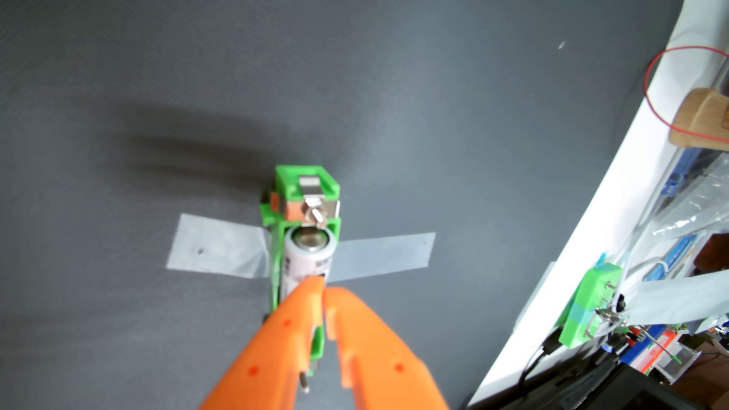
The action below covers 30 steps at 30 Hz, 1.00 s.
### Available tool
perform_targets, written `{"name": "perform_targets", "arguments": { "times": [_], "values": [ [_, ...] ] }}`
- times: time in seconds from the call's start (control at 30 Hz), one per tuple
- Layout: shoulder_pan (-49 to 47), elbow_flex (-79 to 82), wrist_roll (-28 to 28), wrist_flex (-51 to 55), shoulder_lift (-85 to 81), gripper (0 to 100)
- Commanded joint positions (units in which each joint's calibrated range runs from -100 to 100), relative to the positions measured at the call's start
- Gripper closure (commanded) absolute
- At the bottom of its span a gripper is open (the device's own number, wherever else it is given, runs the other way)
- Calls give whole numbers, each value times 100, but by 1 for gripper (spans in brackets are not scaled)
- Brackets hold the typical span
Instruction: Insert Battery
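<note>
- Wrist view, looking down the orange jaws (pixel 322 284) that enter from the bottom edge and taper to a point in the middle of the picture.
- The jaws stand almost closed, only a thin slit between their tips; the tips meet over the middle of the battery (pixel 308 258), and whether they pinch it or merely press on it cannot be told.
- The battery is a white cylinder with dark print, lying in the channel of a green holder (pixel 305 185). Its far metal end faces a silvery contact spring (pixel 313 211) set in the holder's far block.
- The holder is fixed to the worktop by a strip of pale tape (pixel 221 252) running out to left and right beneath it.
- Judged step: the last part of insertion, with the battery in the slot and being seated against the spring.
- The next move probably calls for a gentle push towards the far end, kept in line with the channel so the battery does not tip out, then parting the jaws and lifting straight away.
- The worktop (pixel 118 98) is a dark grey matt mat, bare on the left and far side, with a soft blurred shadow left of the holder.
- On the right a white edge (pixel 584 236) runs diagonally. Beyond it lies clutter: a wooden block (pixel 702 122), a red wire loop (pixel 653 106), a second green printed part (pixel 587 307) with screws and cables, and clear plastic.
</note>
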Motion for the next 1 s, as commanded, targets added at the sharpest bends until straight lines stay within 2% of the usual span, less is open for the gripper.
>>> {"name": "perform_targets", "arguments": {
  "times": [0.0,0.3,0.57,0.9,0.97],
  "values": [
    [-82,41,19,91,-2,98],
    [-93,293,24,100,-343,98],
    [-11,942,24,15,-1627,98],
    [36,915,-12,100,-3153,98],
    [60,951,-12,100,-3311,95]
  ]
}}
